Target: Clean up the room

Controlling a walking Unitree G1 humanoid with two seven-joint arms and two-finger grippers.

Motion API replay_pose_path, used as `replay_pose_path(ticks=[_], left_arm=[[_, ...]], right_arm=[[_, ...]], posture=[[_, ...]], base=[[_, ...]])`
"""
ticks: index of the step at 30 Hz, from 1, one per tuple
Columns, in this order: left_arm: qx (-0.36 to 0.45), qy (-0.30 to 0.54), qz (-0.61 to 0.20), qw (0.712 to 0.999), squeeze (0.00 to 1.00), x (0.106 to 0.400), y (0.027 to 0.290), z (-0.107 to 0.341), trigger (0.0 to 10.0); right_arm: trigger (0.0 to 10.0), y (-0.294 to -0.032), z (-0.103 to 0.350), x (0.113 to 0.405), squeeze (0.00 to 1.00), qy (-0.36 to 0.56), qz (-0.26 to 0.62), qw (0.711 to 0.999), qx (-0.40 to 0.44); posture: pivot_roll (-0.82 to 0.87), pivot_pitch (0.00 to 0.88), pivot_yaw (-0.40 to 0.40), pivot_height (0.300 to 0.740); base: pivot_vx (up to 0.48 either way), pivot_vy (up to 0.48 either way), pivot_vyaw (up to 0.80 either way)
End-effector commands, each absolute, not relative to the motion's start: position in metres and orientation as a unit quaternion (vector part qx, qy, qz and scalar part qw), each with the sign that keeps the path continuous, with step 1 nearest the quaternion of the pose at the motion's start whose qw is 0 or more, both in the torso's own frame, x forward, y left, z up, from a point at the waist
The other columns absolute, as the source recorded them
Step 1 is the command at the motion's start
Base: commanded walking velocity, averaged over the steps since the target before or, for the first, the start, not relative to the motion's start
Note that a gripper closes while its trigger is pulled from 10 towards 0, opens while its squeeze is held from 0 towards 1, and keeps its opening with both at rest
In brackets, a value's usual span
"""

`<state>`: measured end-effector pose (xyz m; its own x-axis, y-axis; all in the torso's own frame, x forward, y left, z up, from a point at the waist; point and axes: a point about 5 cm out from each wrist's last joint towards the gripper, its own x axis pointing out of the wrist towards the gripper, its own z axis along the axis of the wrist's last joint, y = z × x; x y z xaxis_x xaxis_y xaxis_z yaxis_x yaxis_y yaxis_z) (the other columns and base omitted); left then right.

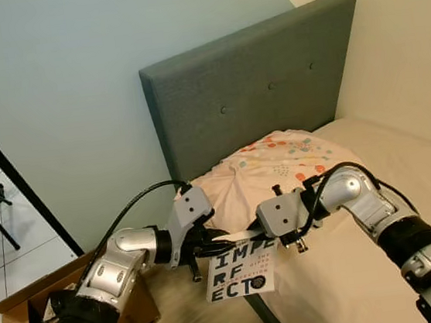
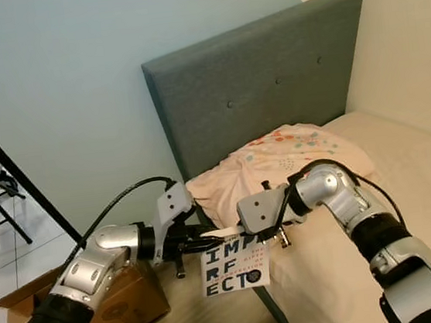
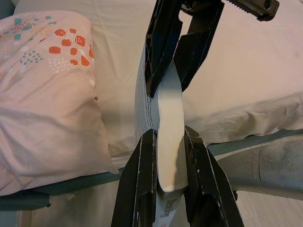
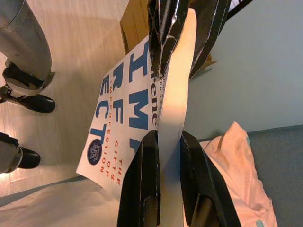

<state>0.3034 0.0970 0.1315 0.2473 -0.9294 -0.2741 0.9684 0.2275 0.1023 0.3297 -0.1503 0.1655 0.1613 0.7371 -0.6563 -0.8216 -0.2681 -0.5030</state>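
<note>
Both pincers pinch one paperback at the bed's corner

The book [image 1: 241, 269], white-covered with big blue letters, hangs off the side of the bed [image 1: 377, 213], beside its pillow [image 1: 267, 173] and above the bare floor to the right of the cardboard box [image 1: 30, 307]. The left pincer [image 1: 219, 247] and the right pincer [image 1: 259, 236] are each pressed together on its top edge, facing each other with a gap between their tips. It looks light and thin, and its pages bow between the fingers, so it will likely flop; a grip nearer the spine should hold it steadier than one on loose pages.
</note>
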Motion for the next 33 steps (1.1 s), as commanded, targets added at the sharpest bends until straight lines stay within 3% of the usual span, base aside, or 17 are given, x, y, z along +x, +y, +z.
replay_pose_path(ticks=[1,6,7,8,9,10,14,15,16,17,31,32,33], left_arm=[[0.12,0.095,-0.613,0.775,0.0,0.301,0.102,0.125,0.0],[0.124,0.094,-0.617,0.771,0.0,0.3,0.102,0.125,0.0],[0.134,0.089,-0.615,0.772,0.0,0.3,0.102,0.126,0.8],[0.134,0.089,-0.615,0.772,0.0,0.3,0.102,0.126,0.8],[0.141,0.085,-0.612,0.773,0.12,0.3,0.102,0.126,10.0],[0.143,0.086,-0.613,0.772,1.0,0.3,0.102,0.126,10.0],[0.158,0.092,-0.617,0.765,1.0,0.3,0.102,0.123,10.0],[0.162,0.095,-0.617,0.764,0.71,0.3,0.102,0.122,10.0],[0.162,0.095,-0.617,0.764,0.71,0.3,0.102,0.122,10.0],[0.165,0.098,-0.618,0.763,0.0,0.299,0.102,0.121,10.0],[0.162,0.104,-0.61,0.769,0.0,0.302,0.099,0.114,10.0],[0.16,0.101,-0.604,0.774,0.0,0.305,0.099,0.115,5.7],[0.16,0.101,-0.604,0.774,0.0,0.305,0.099,0.115,5.7]], right_arm=[[10.0,-0.143,0.171,0.331,0.0,0.02,0.644,0.605,-0.468],[10.0,-0.143,0.171,0.332,0.0,0.02,0.644,0.605,-0.468],[10.0,-0.143,0.171,0.332,0.0,0.019,0.643,0.605,-0.468],[10.0,-0.143,0.171,0.332,0.0,0.019,0.643,0.605,-0.468],[10.0,-0.143,0.171,0.332,0.0,0.019,0.643,0.605,-0.469],[10.0,-0.143,0.171,0.332,0.0,0.018,0.643,0.605,-0.469],[10.0,-0.142,0.172,0.332,0.0,0.018,0.643,0.605,-0.47],[10.0,-0.142,0.173,0.332,0.0,0.017,0.643,0.605,-0.47],[10.0,-0.142,0.173,0.332,0.0,0.017,0.643,0.605,-0.47],[10.0,-0.142,0.173,0.332,0.0,0.016,0.643,0.605,-0.47],[10.0,-0.137,0.179,0.332,0.0,0.01,0.65,0.598,-0.47],[10.0,-0.136,0.179,0.332,0.0,0.009,0.65,0.597,-0.47],[10.0,-0.136,0.179,0.332,0.0,0.009,0.65,0.597,-0.47]], posture=[[-0.07,0.039,0.083,0.74],[-0.07,0.039,0.082,0.74],[-0.07,0.039,0.082,0.74],[-0.07,0.039,0.082,0.74],[-0.07,0.039,0.082,0.74],[-0.07,0.04,0.084,0.74],[-0.08,0.04,0.085,0.74],[-0.08,0.04,0.086,0.74],[-0.08,0.04,0.086,0.74],[-0.08,0.04,0.086,0.74],[-0.08,0.04,0.094,0.74],[-0.08,0.04,0.094,0.74],[-0.08,0.04,0.094,0.74]], base=[[0.0,0.0,0.0],[0.0,0.0,0.0],[0.0,0.0,0.0],[0.0,0.0,0.0],[0.0,0.0,0.0],[0.0,0.0,0.0],[0.0,0.0,0.0],[0.0,0.0,0.0],[0.0,0.0,0.0],[0.0,0.0,0.0],[0.0,0.0,0.0],[0.0,0.0,0.0],[0.0,0.0,0.0]])
